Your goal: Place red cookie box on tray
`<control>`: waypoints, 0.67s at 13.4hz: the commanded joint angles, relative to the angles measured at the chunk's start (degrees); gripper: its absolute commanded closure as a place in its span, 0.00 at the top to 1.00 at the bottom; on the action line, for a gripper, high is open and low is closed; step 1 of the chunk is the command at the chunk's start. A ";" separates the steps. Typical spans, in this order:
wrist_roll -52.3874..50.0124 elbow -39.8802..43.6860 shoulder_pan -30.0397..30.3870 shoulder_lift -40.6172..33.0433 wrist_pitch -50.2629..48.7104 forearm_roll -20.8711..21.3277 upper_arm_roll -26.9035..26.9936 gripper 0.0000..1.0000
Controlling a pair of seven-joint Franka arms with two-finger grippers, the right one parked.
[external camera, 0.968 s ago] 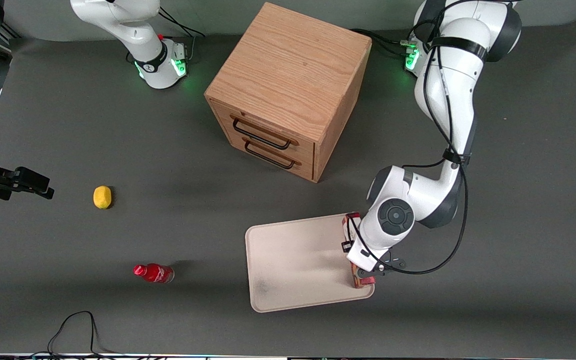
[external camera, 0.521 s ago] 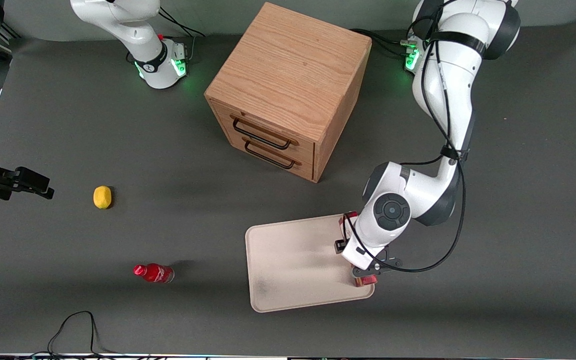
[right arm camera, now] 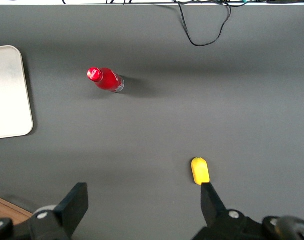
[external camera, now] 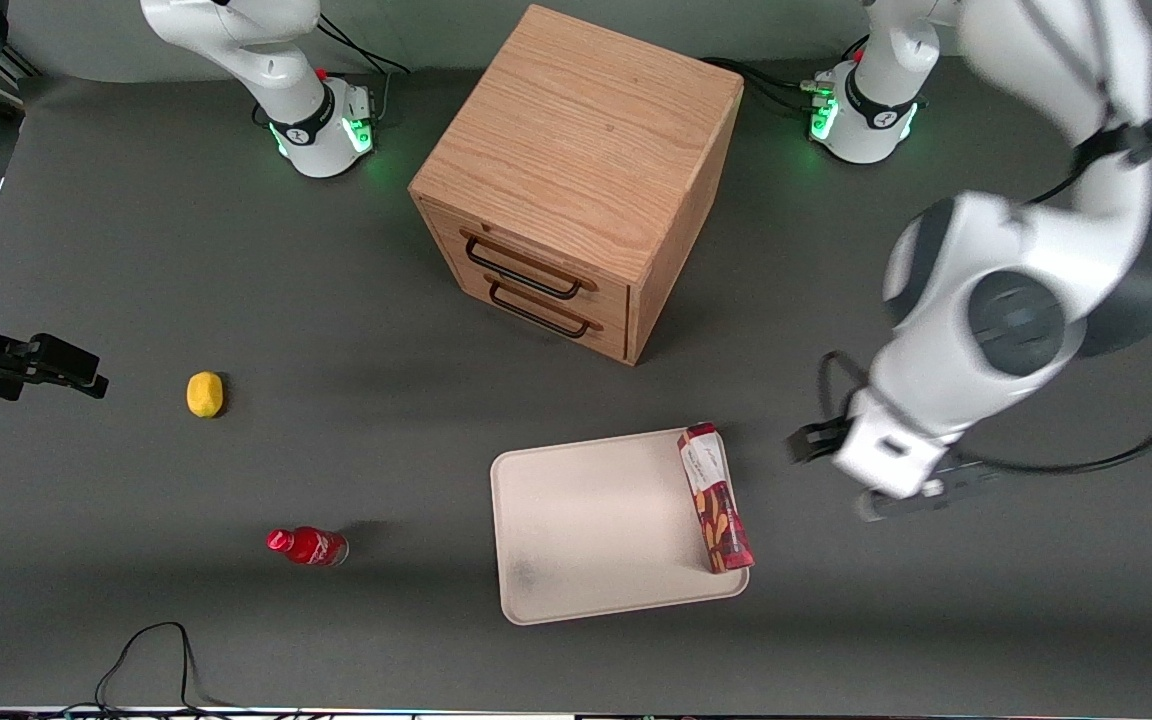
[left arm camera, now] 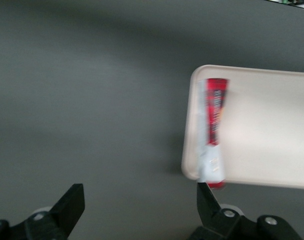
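The red cookie box (external camera: 715, 497) lies flat on the cream tray (external camera: 586, 520), along the short rim at the working arm's end of the table. It also shows in the left wrist view (left arm camera: 215, 130), inside the tray's rim (left arm camera: 271, 130). My left gripper (external camera: 881, 470) is open and empty. It hangs high over bare table beside the tray, clear of the box. Its two black fingertips (left arm camera: 70, 202) stand wide apart with grey table between them. The tray's corner also shows in the right wrist view (right arm camera: 7, 95).
A wooden two-drawer cabinet (external camera: 576, 170) stands farther from the front camera than the tray. A yellow lemon (external camera: 204, 393) and a small red bottle (external camera: 308, 546) lie toward the parked arm's end. A black cable (external camera: 146, 650) loops near the front edge.
My gripper has let go of the cookie box, which now lies on the tray. The arm has risen and swung away from the tray toward the working arm's end of the table.
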 commanded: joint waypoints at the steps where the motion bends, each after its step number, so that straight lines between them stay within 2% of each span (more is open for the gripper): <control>1: 11.28 -16.34 6.81 -14.24 0.86 0.75 -0.57 1.00; 3: 19.91 -26.19 10.60 -22.86 3.84 1.88 -0.57 1.00; 5: 23.97 -32.19 13.41 -29.47 4.91 3.73 -0.57 1.00; 9: 26.27 -35.20 15.45 -35.90 3.08 3.74 -0.57 1.00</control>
